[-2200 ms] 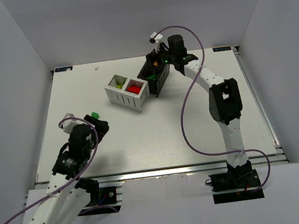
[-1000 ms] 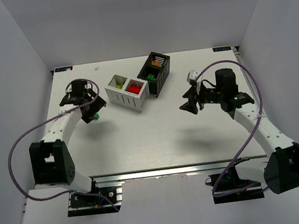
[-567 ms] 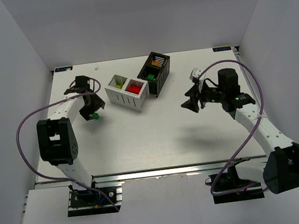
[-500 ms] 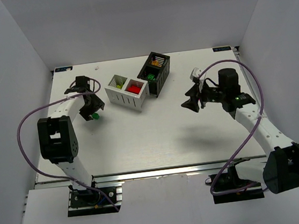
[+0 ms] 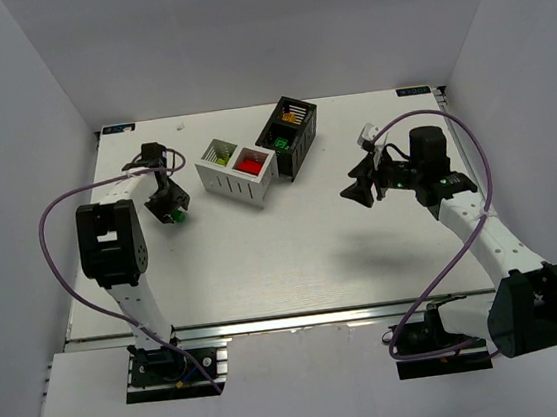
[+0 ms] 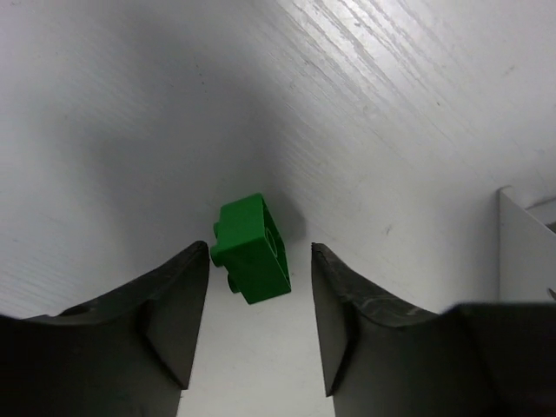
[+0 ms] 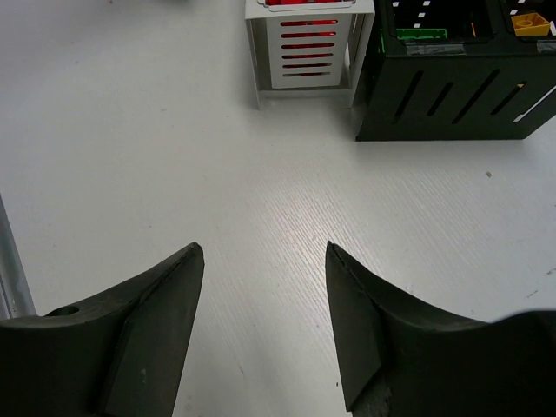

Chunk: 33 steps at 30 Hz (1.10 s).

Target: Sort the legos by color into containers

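A dark green lego (image 5: 175,216) lies on the table at the left, tipped on its side (image 6: 252,249). My left gripper (image 5: 170,209) is down over it, open, with the brick between the fingertips (image 6: 259,248). The left finger is at the brick's edge and the right finger stands apart from it. My right gripper (image 5: 358,185) hovers open and empty above the table at the right (image 7: 263,248). The white container (image 5: 225,184) holds lime green and red legos. The black container (image 5: 298,152) behind it holds orange-yellow and green ones.
In the right wrist view the white container's slatted wall (image 7: 304,52) and the black container's wall (image 7: 452,87) stand ahead of the fingers. A corner of the white container (image 6: 521,248) shows at the right edge of the left wrist view.
My left gripper has settled closer over the green lego and its jaws have narrowed around it. The right gripper has moved well to the right and toward the front of the table, narrower but still open.
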Available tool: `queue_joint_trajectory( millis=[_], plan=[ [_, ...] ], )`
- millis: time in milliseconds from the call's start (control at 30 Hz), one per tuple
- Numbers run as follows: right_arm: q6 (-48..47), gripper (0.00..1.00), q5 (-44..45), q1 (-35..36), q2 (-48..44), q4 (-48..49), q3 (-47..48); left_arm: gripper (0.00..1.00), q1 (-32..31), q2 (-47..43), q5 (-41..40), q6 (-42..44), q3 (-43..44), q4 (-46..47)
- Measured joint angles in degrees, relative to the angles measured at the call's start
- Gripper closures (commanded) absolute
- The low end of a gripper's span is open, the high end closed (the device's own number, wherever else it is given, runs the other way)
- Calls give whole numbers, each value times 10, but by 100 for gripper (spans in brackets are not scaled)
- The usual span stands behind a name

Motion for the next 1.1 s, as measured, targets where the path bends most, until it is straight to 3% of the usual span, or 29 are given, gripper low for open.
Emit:
queue_joint_trajectory(
  millis=[133,267,500,567,700,833,967,1100],
  plan=[
    [1,37,0,-4,0,0,0,56,2,11,0,1,0,2],
    [1,37,0,-7,0,0,0,78,2,11,0,2,0,9],
    [0,42,0,-7,0,-3,0,100,2,-15,30,-3,-21,42],
    [0,48,-1,-7,0,-4,0,100,2,-50,59,-5,-50,62],
    [2,70,-5,-10,0,-7,0,100,-9,-164,119,-9,-114,109],
    [2,100,-14,-14,0,-12,0,100,-55,-281,164,-13,-160,174],
    [3,100,-19,-16,0,-18,0,100,-107,-336,204,-26,-177,235],
    [3,100,-23,-18,0,-18,0,100,-147,-314,225,-34,-161,272]
  ],
)
